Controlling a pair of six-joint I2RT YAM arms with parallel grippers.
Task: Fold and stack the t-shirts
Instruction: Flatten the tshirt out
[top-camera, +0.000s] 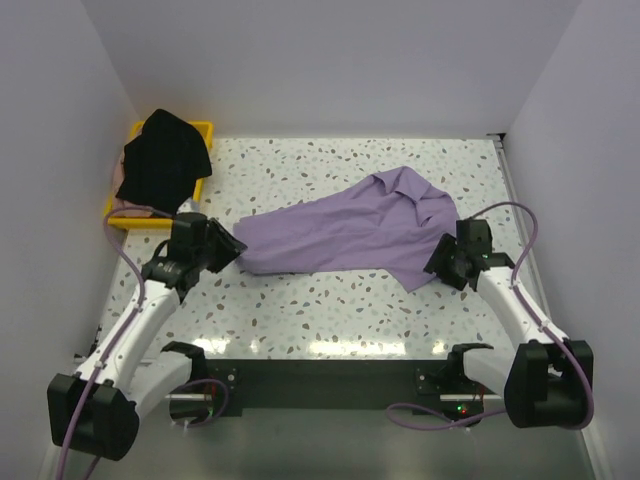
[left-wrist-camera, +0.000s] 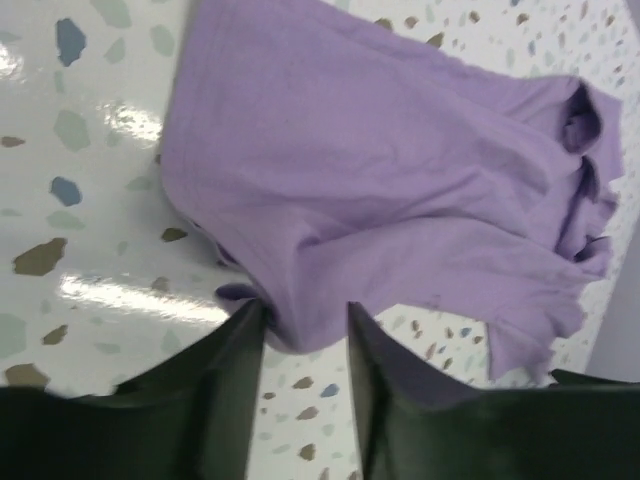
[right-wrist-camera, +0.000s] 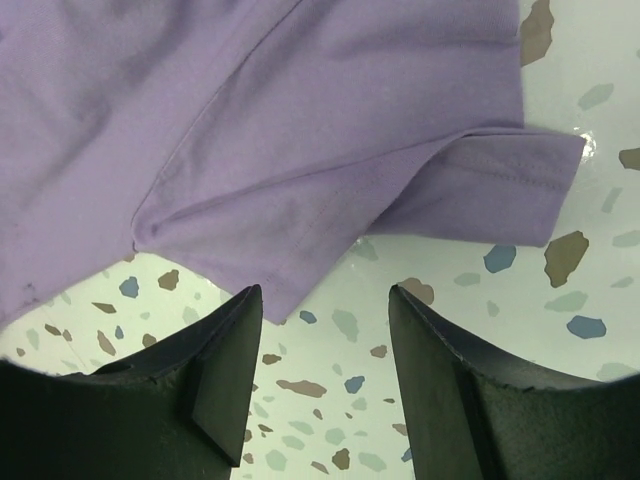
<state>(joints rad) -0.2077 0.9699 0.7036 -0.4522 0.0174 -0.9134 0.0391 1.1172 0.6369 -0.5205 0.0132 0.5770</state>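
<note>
Lavender t-shirt (top-camera: 340, 235) spread between left gripper (left-wrist-camera: 300, 335), right gripper (right-wrist-camera: 325, 312).

One lavender t-shirt (top-camera: 340, 235), one black t-shirt (top-camera: 165, 160), one yellow tray (top-camera: 203, 127)

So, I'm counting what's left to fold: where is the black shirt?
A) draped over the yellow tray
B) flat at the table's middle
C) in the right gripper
A: the black shirt lies heaped over the yellow tray in the far left corner.

Yellow tray (top-camera: 203, 128) largely under black shirt (top-camera: 165, 160)
</note>
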